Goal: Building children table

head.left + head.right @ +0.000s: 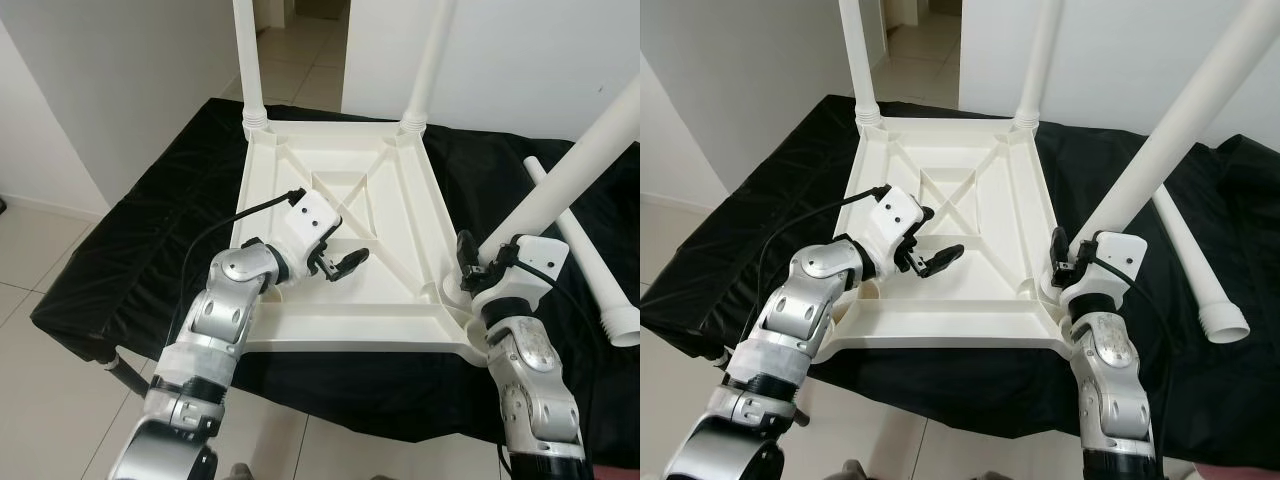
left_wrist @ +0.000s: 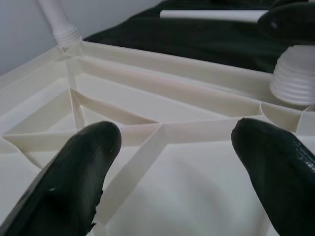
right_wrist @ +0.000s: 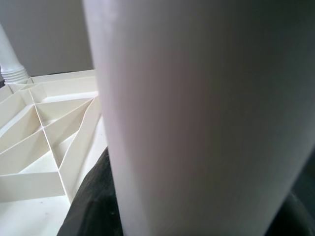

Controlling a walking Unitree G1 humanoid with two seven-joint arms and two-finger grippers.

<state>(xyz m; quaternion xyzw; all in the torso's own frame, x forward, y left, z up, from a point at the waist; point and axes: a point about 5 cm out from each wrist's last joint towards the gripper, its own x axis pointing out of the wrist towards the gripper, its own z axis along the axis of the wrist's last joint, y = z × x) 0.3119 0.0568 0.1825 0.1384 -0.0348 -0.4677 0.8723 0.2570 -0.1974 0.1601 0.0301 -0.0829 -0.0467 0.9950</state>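
Observation:
A white plastic children's table (image 1: 340, 332) lies upside down on a black cloth. Two legs stand upright in its far corners, the far left leg (image 1: 247, 60) and the far right leg (image 1: 430, 60). A third leg (image 1: 580, 160) leans up to the right from the near right corner socket. My right gripper (image 1: 478, 262) is shut on this leg near its ribbed base (image 2: 295, 78), and the leg (image 3: 197, 118) looms close in the right wrist view. My left gripper (image 1: 338, 265) hovers open over the ribbed underside, its fingers (image 2: 74, 172) wide apart and holding nothing.
A loose fourth leg (image 1: 590, 265) lies on the black cloth (image 1: 150, 230) to the right of the table. Tiled floor (image 1: 40, 240) surrounds the covered surface, with white walls and a doorway behind. A black bar sticks out at the near left corner (image 1: 125, 372).

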